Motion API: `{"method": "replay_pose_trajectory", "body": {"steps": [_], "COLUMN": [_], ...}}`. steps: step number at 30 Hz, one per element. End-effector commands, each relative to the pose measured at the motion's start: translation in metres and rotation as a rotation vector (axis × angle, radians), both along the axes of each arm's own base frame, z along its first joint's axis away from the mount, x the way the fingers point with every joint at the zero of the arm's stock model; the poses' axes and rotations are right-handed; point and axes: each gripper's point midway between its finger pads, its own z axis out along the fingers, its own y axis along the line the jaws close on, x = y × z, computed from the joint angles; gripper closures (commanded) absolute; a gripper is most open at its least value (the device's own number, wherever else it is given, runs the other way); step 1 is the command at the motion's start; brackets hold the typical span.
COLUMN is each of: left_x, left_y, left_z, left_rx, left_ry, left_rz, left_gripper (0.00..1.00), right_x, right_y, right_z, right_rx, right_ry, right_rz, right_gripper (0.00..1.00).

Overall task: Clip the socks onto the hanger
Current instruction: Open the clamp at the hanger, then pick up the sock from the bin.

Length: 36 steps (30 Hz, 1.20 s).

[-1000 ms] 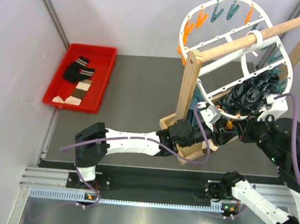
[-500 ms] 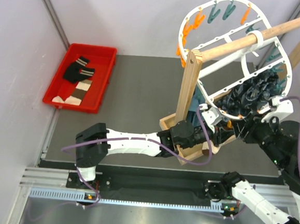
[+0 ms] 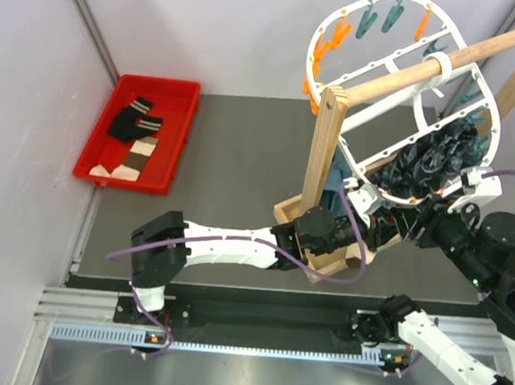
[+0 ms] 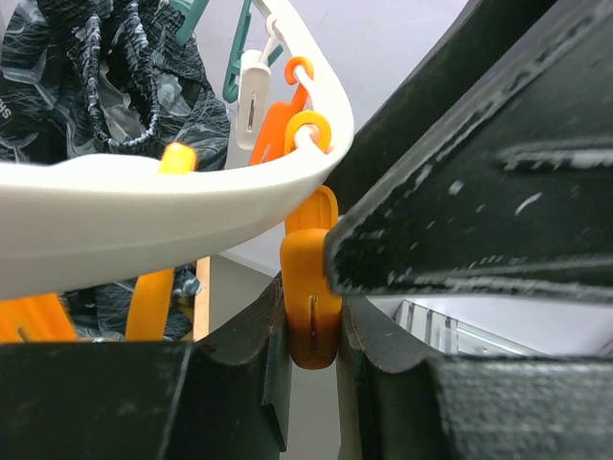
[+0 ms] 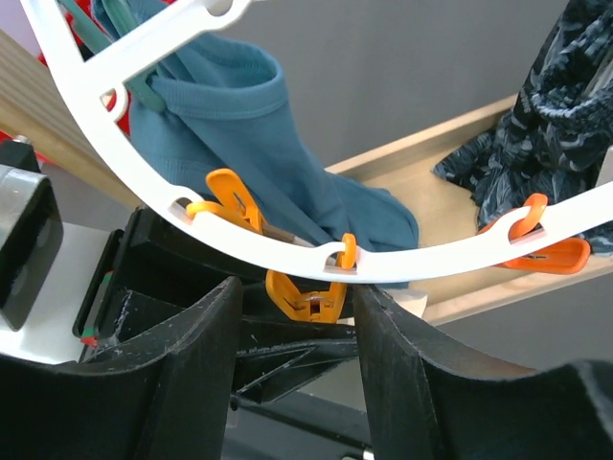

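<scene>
The white hanger (image 3: 337, 83) hangs from a wooden pole, ringed with orange and teal pegs. My left gripper (image 3: 362, 220) is at its lower rim; in the left wrist view it (image 4: 311, 335) is shut on an orange peg (image 4: 310, 287) that dangles from the rim (image 4: 144, 211). My right gripper (image 3: 409, 220) is just to the right, open; in its own view its jaws (image 5: 297, 321) straddle an orange peg (image 5: 308, 297) under the rim (image 5: 431, 261) without touching it. Black socks (image 3: 131, 120) and a banded brown one (image 3: 136, 154) lie in the red tray (image 3: 183, 146).
A teal sock (image 5: 249, 144) and dark patterned cloth (image 3: 430, 157) hang clipped on the hanger. The wooden post (image 3: 321, 153) and pole (image 3: 446, 60) stand on a wooden base (image 5: 450, 192) under both grippers. Grey walls close in left and back.
My right wrist has shifted slightly right and up along the hanger's lower rim, and the hanger has swung a little. The left arm has held its place.
</scene>
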Motion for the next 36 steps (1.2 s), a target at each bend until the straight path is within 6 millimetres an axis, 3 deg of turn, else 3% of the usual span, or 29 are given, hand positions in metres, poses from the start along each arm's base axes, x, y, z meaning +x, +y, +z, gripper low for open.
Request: {"method": "replay_pose_trajectory", "body": {"steps": [1, 12, 13, 14, 18, 19, 22, 24, 25, 26, 28, 30, 32, 33, 34, 35, 36], "left_x": [-0.001, -0.006, -0.006, -0.006, -0.002, -0.002, -0.009, -0.019, -0.024, -0.028, -0.037, -0.042, -0.037, -0.034, -0.018, -0.010, -0.004], "left_y": [-0.002, -0.004, -0.004, -0.004, 0.005, 0.010, 0.024, 0.031, 0.041, 0.048, 0.071, 0.091, 0.124, 0.143, 0.170, 0.190, 0.219], "left_z": [0.020, 0.021, 0.021, 0.021, 0.019, 0.026, 0.016, 0.012, 0.022, 0.001, -0.005, -0.028, -0.032, -0.060, -0.055, -0.064, -0.088], "left_rx": [-0.047, -0.046, -0.045, -0.044, -0.035, -0.044, -0.009, 0.019, 0.011, 0.071, 0.109, 0.202, 0.244, 0.361, 0.365, 0.413, 0.534], "left_ry": [-0.006, -0.005, -0.003, -0.001, 0.021, 0.020, 0.027, 0.034, 0.035, 0.065, 0.085, 0.132, 0.172, 0.209, 0.222, 0.245, 0.263], "left_rz": [-0.004, -0.017, -0.017, -0.013, 0.023, 0.027, 0.005, -0.036, -0.050, -0.061, -0.080, -0.072, 0.001, 0.054, 0.184, 0.263, 0.348], "left_gripper": [1.00, 1.00, 1.00, 1.00, 0.61, 0.45, 0.30, 0.30, 0.30, 0.30, 0.32, 0.34, 0.34, 0.35, 0.35, 0.35, 0.35], "right_x": [0.009, 0.022, 0.023, 0.024, 0.027, 0.027, 0.027, 0.028, 0.027, 0.028, 0.028, 0.029, 0.029, 0.028, 0.027, 0.026, 0.025], "right_y": [0.009, 0.009, 0.008, 0.007, 0.004, 0.003, 0.000, -0.002, -0.002, -0.003, -0.004, -0.005, -0.004, -0.003, -0.003, -0.003, -0.003], "right_z": [0.007, 0.000, 0.000, -0.001, -0.004, -0.005, -0.005, -0.006, -0.006, -0.007, -0.008, -0.008, -0.006, -0.007, -0.006, -0.006, -0.007], "right_rx": [0.019, 0.005, 0.004, 0.002, -0.012, -0.014, -0.017, -0.026, -0.027, -0.034, -0.046, -0.053, -0.056, -0.058, -0.057, -0.057, -0.053], "right_ry": [-0.027, -0.022, -0.023, -0.021, -0.009, -0.008, -0.011, -0.010, -0.012, -0.012, -0.010, -0.010, -0.013, -0.010, -0.014, -0.014, -0.014], "right_rz": [0.020, -0.022, -0.030, -0.035, -0.060, -0.064, -0.078, -0.085, -0.088, -0.088, -0.091, -0.092, -0.086, -0.080, -0.075, -0.073, -0.069], "right_gripper": [0.50, 0.57, 0.58, 0.67, 1.00, 1.00, 1.00, 1.00, 1.00, 1.00, 1.00, 1.00, 1.00, 1.00, 1.00, 1.00, 1.00]}}
